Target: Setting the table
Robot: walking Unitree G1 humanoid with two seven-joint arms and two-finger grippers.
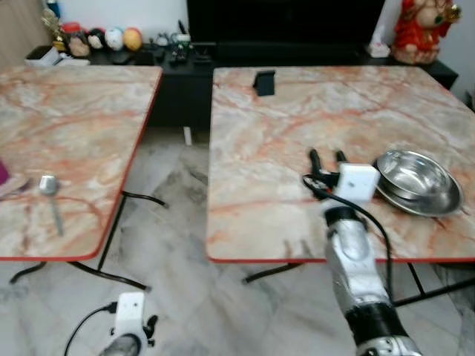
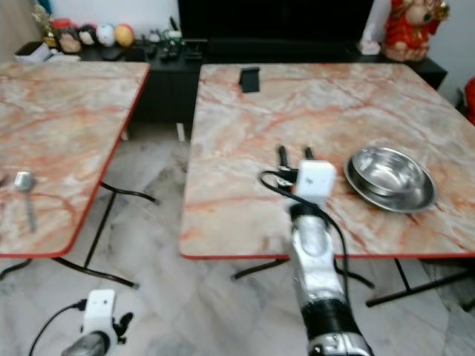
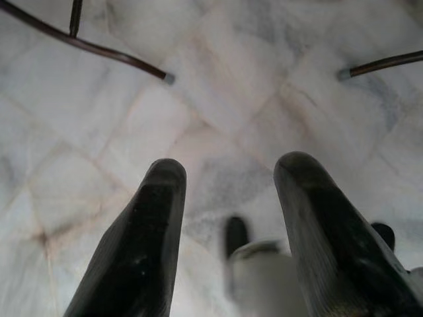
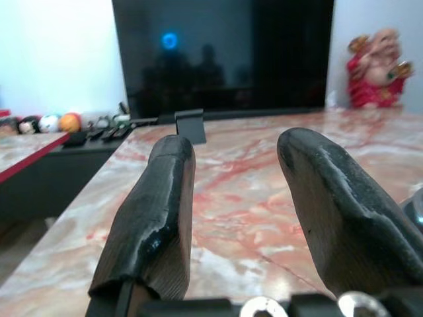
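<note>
Right gripper (image 1: 329, 157), fingers apart and empty, hovers over the bench (image 1: 282, 126); steel bowl (image 1: 417, 182) lies just right of the fingers.

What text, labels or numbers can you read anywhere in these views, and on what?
None can be read.
The bowls, the spoon and the marble tables carry no visible lettering.
The small black stand shows no readable mark.
The items on the shelf and the red figurine are too small and blurred to read.
</note>
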